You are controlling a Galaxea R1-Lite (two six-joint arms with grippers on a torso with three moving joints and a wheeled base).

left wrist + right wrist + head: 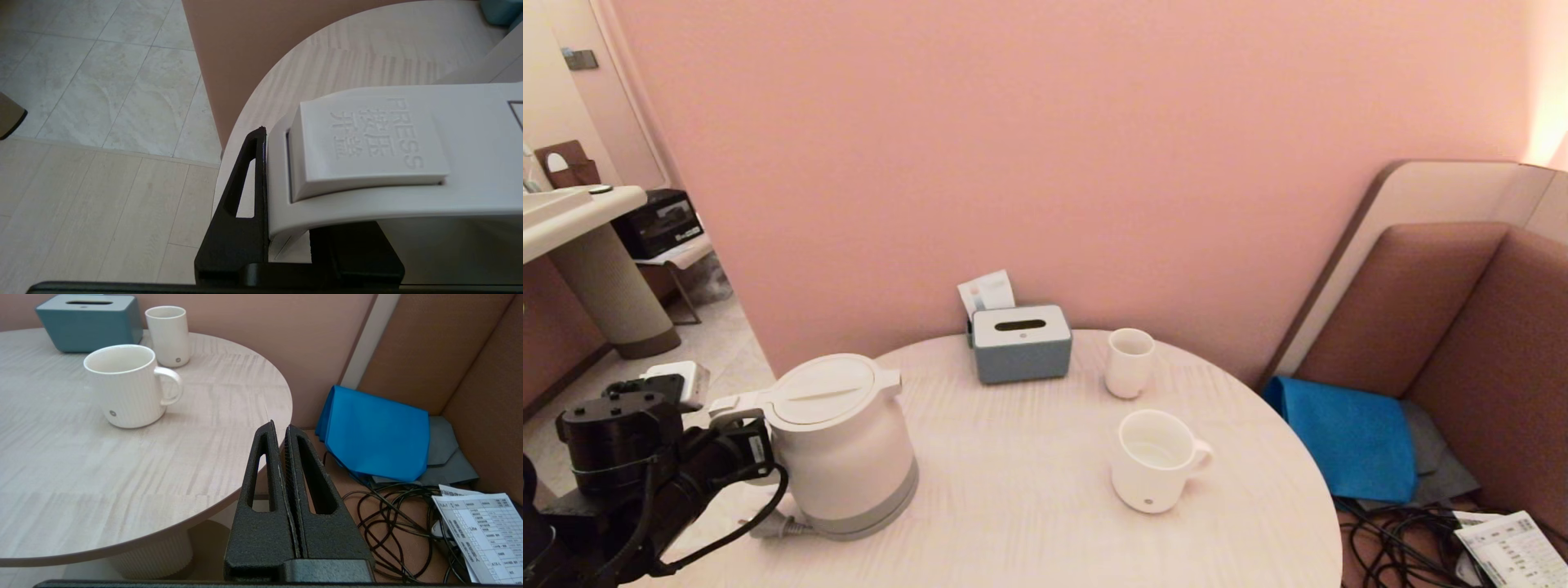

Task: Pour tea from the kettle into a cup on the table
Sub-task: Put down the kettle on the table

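Observation:
The white kettle (837, 445) stands upright on its grey base at the left of the round table (1013, 506). My left gripper (742, 445) is shut on the kettle's loop handle (367, 204), just below the press button. One finger (245, 196) lies flat against the handle's side and the other is mostly hidden under it. The wide ribbed cup (1156, 461) sits to the right, its handle pointing right and its dot mark (112, 413) facing me. My right gripper (280, 426) is shut on nothing, raised beside the table's right edge.
A smaller handleless cup (1129, 362) and a grey-blue tissue box (1021, 343) stand at the back of the table. The kettle's plug (772, 527) lies by its base. Off the right edge are a blue cloth (376, 433), tangled cables (392, 522) and a printed sheet (482, 535).

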